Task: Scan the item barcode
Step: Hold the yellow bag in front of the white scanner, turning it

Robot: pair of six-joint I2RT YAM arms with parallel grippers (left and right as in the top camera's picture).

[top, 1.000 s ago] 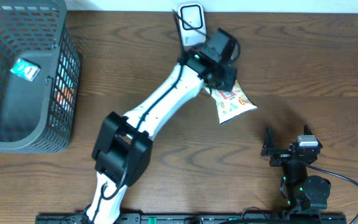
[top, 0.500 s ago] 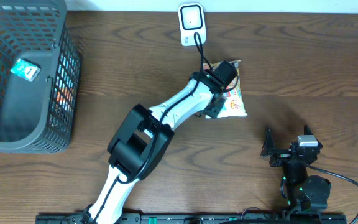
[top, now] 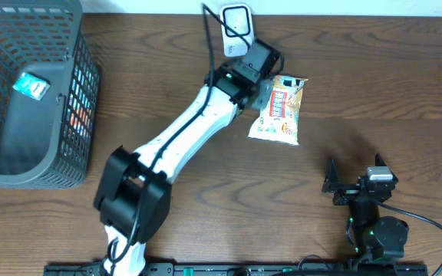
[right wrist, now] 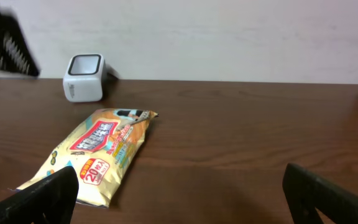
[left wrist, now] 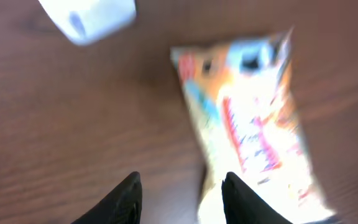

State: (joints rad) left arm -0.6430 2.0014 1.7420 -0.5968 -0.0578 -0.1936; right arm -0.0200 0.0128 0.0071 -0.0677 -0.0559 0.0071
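Tabletop (top: pixel 405 84): dark wood grain.
Basket (top: pixel 83 92): grey mesh, far left, with a teal packet (top: pixel 31 84) inside.
Scanner (top: pixel 236 27): white, at the far edge, centre.
Snack packet (top: pixel 280 110): flat, printed face up, just below and right of the scanner.
Left arm (top: pixel 183 130): white, stretched diagonally; its black end meets the packet's upper left edge.
Right gripper (top: pixel 357 180): lower right, jaws spread, well apart from the packet.

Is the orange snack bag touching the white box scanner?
Apart. Right wrist view shows bare table between the orange snack bag and the white box scanner.
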